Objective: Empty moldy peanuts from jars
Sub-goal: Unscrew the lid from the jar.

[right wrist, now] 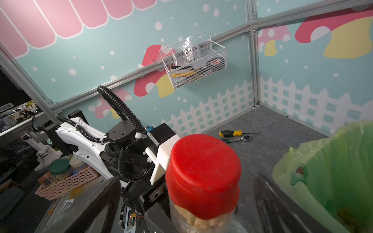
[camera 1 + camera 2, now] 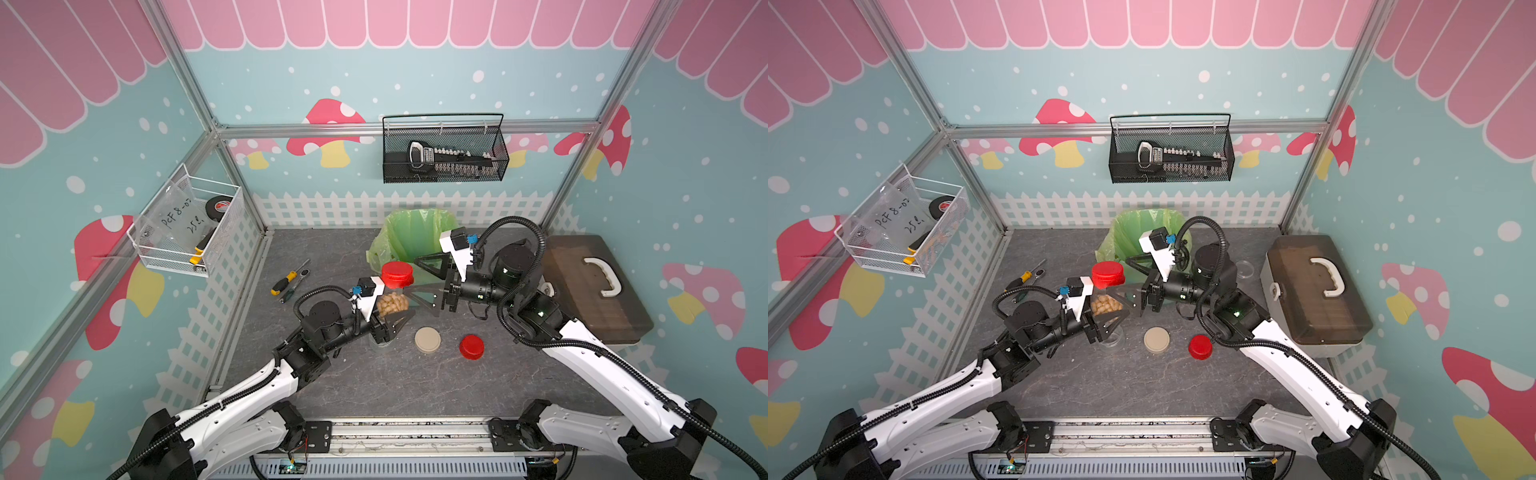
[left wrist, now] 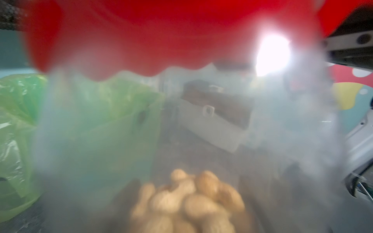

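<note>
The left gripper (image 2: 397,316) is set wide around a jar (image 2: 395,291) and holds it above the table (image 2: 374,386), near the middle in both top views, with the lid side up. Its red lid (image 2: 397,274) is on, and the peanuts (image 2: 392,303) lie in the lower part. The right gripper (image 2: 417,277) is wide open at 3 o'clock of the lid, with its jaws facing it. Whether they touch the lid, I cannot tell. The bin (image 2: 409,232), lined in green, is at 1 o'clock of the jar. At 5 o'clock, a beige lid (image 2: 427,340) and a loose red lid (image 2: 471,347) lie on the table, a little apart. A clear jar (image 2: 1113,337) without a lid stands under the left gripper.
</note>
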You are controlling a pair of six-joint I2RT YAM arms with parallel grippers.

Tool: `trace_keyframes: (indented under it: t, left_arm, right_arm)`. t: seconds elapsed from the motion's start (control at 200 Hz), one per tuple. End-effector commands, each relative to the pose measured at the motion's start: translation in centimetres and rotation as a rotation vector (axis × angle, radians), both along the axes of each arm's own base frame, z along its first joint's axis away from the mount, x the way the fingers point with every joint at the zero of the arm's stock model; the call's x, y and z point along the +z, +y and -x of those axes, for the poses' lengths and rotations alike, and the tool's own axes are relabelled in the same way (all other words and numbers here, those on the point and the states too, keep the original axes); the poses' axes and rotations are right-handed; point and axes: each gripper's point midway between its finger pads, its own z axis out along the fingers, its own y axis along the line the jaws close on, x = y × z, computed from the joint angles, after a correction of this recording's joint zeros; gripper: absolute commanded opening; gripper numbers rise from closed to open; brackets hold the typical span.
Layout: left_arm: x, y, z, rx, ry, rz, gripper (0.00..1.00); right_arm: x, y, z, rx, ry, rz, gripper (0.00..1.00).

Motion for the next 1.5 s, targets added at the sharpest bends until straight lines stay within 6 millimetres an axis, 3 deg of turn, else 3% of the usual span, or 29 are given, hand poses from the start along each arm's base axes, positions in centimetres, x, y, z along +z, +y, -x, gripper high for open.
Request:
trace_keyframes:
  t: [0.0, 0.51, 0.87, 1.256, 1.496]
  left_arm:
    - [-0.6, 1.3, -2.0, 0.143, -0.026, -0.041, 0.33]
    - [-1.2, 0.3, -2.3, 0.188, -0.059, -0.09, 0.33]
    - [-1.5, 0.8, -3.0, 0.269, -0.071, -0.126, 0.31]
    - [-1.6, 2.5, -3.9, 0.386, -0.088, -0.134, 0.3]
    - [-1.7, 2.4, -4.0, 0.392, -0.089, -0.136, 0.29]
  right_arm:
    - [-0.2, -0.9, -1.1, -0.102, -0.023, -0.005, 0.99]
    - [-0.6, 0.1, -4.7, -0.208, 0.054, -0.06, 0.99]
    - [-1.4, 1.7, -4.9, -0.225, 0.079, 0.018, 0.99]
    - [-2.6, 3.2, -5.8, -0.254, 0.084, 0.168, 0.92]
    - [-2.8, 4.6, -6.0, -0.23, 0.082, 0.196, 0.91]
